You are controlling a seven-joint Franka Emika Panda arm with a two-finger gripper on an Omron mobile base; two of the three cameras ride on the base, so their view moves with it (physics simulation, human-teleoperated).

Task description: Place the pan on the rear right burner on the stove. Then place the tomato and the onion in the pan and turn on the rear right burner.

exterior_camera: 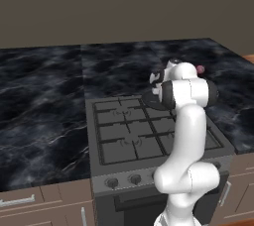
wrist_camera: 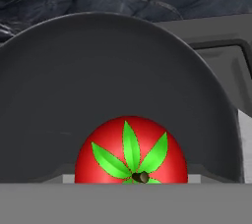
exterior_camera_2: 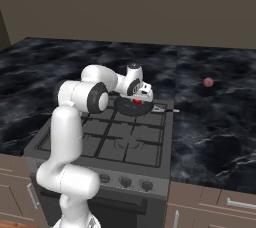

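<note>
The dark round pan (exterior_camera_2: 125,108) sits on the rear right burner of the stove (exterior_camera_2: 115,144), with its thin silvery handle pointing right. My gripper (exterior_camera_2: 138,98) hangs low over the pan, shut on the bright red tomato (exterior_camera_2: 137,102). In the hand view the tomato (wrist_camera: 131,149), with its green leaves up, sits between my fingertips just above the pan floor (wrist_camera: 98,80). The dull pinkish onion (exterior_camera_2: 208,82) lies on the counter to the right of the stove, well apart from my gripper; it also peeks out behind my arm as the onion (exterior_camera: 200,69).
Dark marble counter (exterior_camera_2: 220,122) runs on both sides of the stove. A row of round knobs (exterior_camera_2: 125,182) lines the stove front. My own arm (exterior_camera: 186,136) rises over the right burners and hides part of the pan (exterior_camera: 149,99) in the left base view.
</note>
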